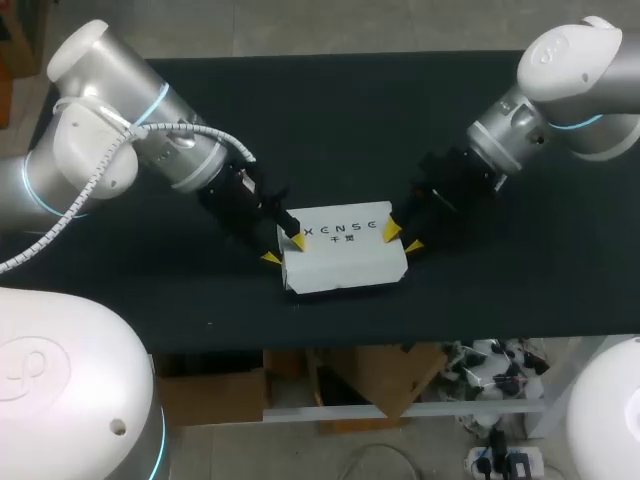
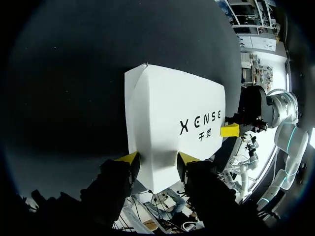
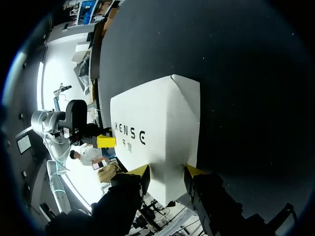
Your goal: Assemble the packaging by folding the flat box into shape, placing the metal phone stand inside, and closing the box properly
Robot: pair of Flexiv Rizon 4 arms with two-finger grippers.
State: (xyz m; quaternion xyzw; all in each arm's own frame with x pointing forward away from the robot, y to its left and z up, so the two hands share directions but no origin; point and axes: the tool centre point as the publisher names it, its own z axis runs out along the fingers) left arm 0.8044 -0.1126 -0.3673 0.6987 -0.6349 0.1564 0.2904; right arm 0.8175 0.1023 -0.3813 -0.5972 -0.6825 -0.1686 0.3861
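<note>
Left tool (image 2: 157,160), right tool (image 3: 167,171) tight on ends of box (image 1: 345,258), long axis left-right

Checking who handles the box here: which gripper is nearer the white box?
Neither: both touch it. The left gripper clasps the left end of the white box between its fingers; the right gripper clasps the right end the same way.

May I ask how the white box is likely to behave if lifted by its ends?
The white box looks like thin card; its top bows and creases, so it probably flexes under a squeeze. Low and flat, it should slide rather than tip. With the left gripper and right gripper on its ends, it may sag.
</note>
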